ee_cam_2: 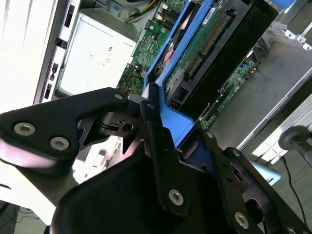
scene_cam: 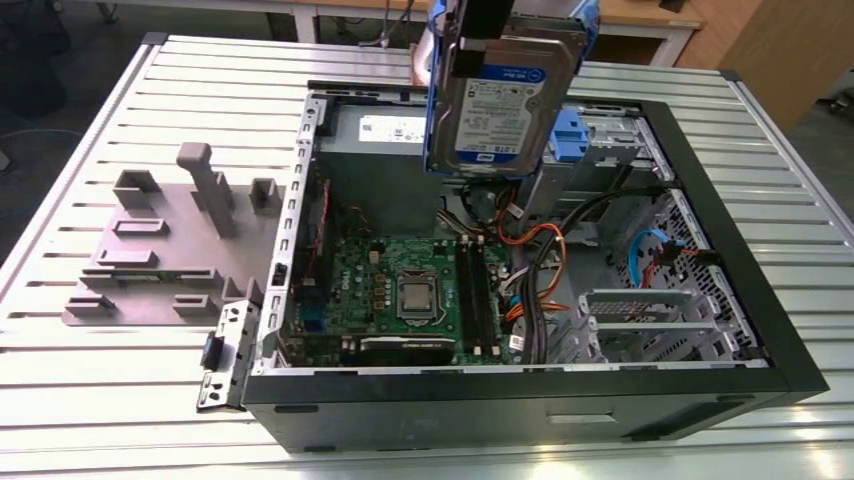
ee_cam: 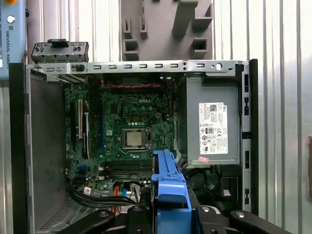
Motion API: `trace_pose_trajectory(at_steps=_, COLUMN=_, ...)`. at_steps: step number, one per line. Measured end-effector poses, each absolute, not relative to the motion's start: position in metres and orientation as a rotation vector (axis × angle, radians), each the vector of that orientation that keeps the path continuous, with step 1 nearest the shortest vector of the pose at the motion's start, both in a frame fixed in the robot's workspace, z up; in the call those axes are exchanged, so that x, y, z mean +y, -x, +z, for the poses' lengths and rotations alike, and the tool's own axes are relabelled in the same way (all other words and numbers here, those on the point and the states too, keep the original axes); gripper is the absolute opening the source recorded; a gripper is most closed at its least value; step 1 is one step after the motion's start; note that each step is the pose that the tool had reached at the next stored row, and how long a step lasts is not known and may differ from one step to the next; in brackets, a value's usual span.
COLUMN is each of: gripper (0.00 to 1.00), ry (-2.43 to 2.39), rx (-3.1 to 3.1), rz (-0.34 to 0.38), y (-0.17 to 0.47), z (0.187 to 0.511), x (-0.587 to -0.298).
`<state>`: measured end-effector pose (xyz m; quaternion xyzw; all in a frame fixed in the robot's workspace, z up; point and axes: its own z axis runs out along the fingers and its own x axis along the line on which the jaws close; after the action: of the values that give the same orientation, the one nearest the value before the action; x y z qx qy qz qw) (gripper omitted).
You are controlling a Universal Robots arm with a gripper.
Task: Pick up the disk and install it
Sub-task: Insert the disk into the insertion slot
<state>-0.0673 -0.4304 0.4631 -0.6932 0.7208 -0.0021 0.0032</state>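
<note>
A slatted metal table (scene_cam: 94, 390) is seen in the exterior view, and on it an open computer case (scene_cam: 534, 400) is laid on its side. Beside the case, to the exterior view's left, a grey fixture plate (scene_cam: 160, 250) with upright holders is set. Inside the case a green motherboard (scene_cam: 400, 280) is mounted, and a grey power-supply box (ee_cam: 207, 122) with a white sticker is fixed next to it. The disk (scene_cam: 501, 95) is held in the air above the open interior, near the power-supply box, standing on edge with its white-and-blue label turned toward the exterior camera; in the second wrist view its circuit-board side (ee_cam_2: 214, 44) is shown. The gripper (scene_cam: 474, 30) is closed on it from above: the black fingers (ee_cam_2: 155, 131) are clamped on the blue carrier frame. Orange cables (scene_cam: 534, 245) are bundled below the disk, and a square processor (ee_cam: 134, 139) is seated on the board.
</note>
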Motion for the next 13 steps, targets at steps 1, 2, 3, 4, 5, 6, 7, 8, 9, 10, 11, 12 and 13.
trace_pose_trajectory(at_steps=1, gripper=0.36, ry=2.173, rx=2.26, rz=-0.007, y=0.0673, z=0.4631, x=-0.431)
trace_pose_trajectory(at_steps=2, gripper=0.36, ry=2.173, rx=2.26, rz=-0.007, y=0.0673, z=0.4631, x=-0.4316)
trace_pose_trajectory(at_steps=3, gripper=0.36, ry=2.173, rx=2.26, rz=-0.007, y=0.0673, z=0.4631, x=-0.4323)
trace_pose_trajectory(at_steps=4, gripper=0.36, ry=2.173, rx=2.26, rz=-0.007, y=0.0673, z=0.4631, x=-0.433)
trace_pose_trajectory(at_steps=5, gripper=0.36, ry=2.173, rx=2.26, rz=-0.007, y=0.0673, z=0.4631, x=-0.4338)
trace_pose_trajectory(at_steps=6, gripper=0.36, ry=2.173, rx=2.26, rz=-0.007, y=0.0673, z=0.463, x=-0.4345)
trace_pose_trajectory(at_steps=7, gripper=0.36, ry=2.173, rx=2.26, rz=-0.007, y=0.0673, z=0.463, x=-0.4353)
trace_pose_trajectory(at_steps=8, gripper=0.36, ry=2.173, rx=2.26, rz=-0.007, y=0.0673, z=0.463, x=-0.4362)
trace_pose_trajectory(at_steps=9, gripper=0.36, ry=2.173, rx=2.26, rz=-0.007, y=0.0673, z=0.463, x=-0.4369)
trace_pose_trajectory(at_steps=10, gripper=0.36, ry=2.173, rx=2.26, rz=-0.007, y=0.0673, z=0.463, x=-0.4377)
trace_pose_trajectory(at_steps=11, gripper=0.36, ry=2.173, rx=2.26, rz=-0.007, y=0.0673, z=0.463, x=-0.4383)
trace_pose_trajectory(at_steps=12, gripper=0.36, ry=2.173, rx=2.26, rz=-0.007, y=0.0673, z=0.463, x=-0.4389)
trace_pose_trajectory(at_steps=13, gripper=0.36, ry=2.173, rx=2.26, rz=-0.007, y=0.0673, z=0.4631, x=-0.4395)
